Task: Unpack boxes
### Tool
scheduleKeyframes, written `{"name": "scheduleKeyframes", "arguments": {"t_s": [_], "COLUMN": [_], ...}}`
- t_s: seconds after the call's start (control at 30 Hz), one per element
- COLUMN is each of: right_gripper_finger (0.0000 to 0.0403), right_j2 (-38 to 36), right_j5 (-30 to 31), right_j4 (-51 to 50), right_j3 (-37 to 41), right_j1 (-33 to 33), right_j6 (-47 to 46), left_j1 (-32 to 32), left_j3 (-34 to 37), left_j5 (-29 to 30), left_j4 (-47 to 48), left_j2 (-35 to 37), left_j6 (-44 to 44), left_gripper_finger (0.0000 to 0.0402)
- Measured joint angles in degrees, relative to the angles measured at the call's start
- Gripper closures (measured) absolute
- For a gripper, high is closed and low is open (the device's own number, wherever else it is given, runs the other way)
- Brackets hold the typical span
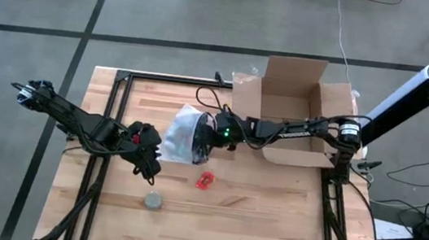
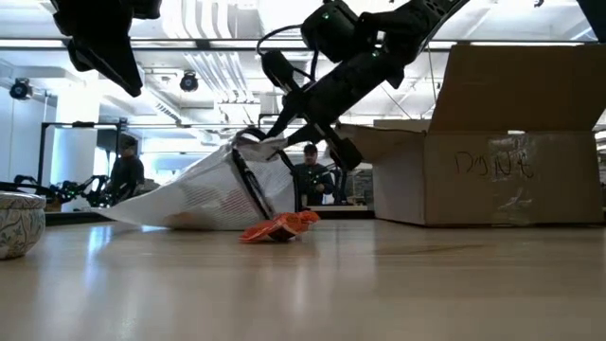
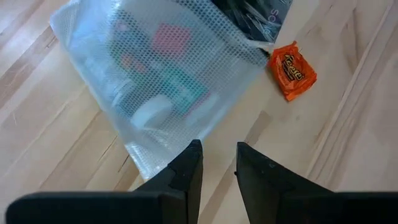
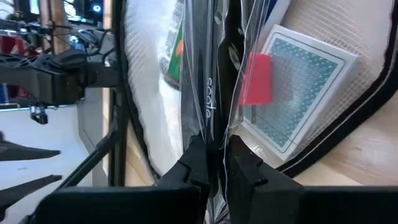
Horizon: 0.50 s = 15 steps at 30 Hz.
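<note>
The right gripper [image 1: 206, 135], seen from above, is clamped on a black item in clear plastic at the open mouth of a translucent mesh zip pouch [image 1: 184, 135] near the middle of the wooden table [image 1: 268, 217]. The left gripper [image 1: 148, 163] hangs just beside the pouch's lower end, its fingers a narrow gap apart and holding nothing. The brown cardboard box [image 1: 290, 105] sits at the table's far right side with its flaps up (its inside cannot be made out here). A small orange candy packet [image 1: 205, 180] lies just below the pouch, and a small round dish [image 1: 154, 201] sits nearer the front edge.

From table height, the pouch [image 2: 204, 194] is tilted, one end raised near the right gripper [image 2: 254, 140], the other resting on the wood. The candy packet [image 2: 279, 226] lies in front of it; the box [image 2: 516, 142] stands to the right.

The left wrist view shows its fingers [image 3: 189, 168] slightly parted above the pouch's corner [image 3: 161, 81]; small packaged items show through the mesh.

The right wrist view shows its fingers [image 4: 196, 163] pinched tight on the black item in clear plastic, with a patterned card pack [image 4: 305, 87] inside the pouch.
</note>
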State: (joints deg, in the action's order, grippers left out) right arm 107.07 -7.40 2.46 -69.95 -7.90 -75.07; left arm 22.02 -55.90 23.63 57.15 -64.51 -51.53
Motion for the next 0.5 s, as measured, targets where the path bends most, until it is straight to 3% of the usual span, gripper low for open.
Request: {"name": "scheduleKeyframes", "arguments": {"t_s": [0.5], "right_gripper_finger": [0.0393], "right_j2": [0.0], "right_j5": [9.16], "right_j4": [-3.42], "right_j3": [0.0], "right_j1": [-0.24], "right_j6": [2.88], "left_j1": [0.0], "left_j3": [0.0], "left_j5": [0.99], "left_j4": [-0.86], "left_j2": [0.0], "left_j6": [0.0], "left_gripper_finger": [0.0322]}}
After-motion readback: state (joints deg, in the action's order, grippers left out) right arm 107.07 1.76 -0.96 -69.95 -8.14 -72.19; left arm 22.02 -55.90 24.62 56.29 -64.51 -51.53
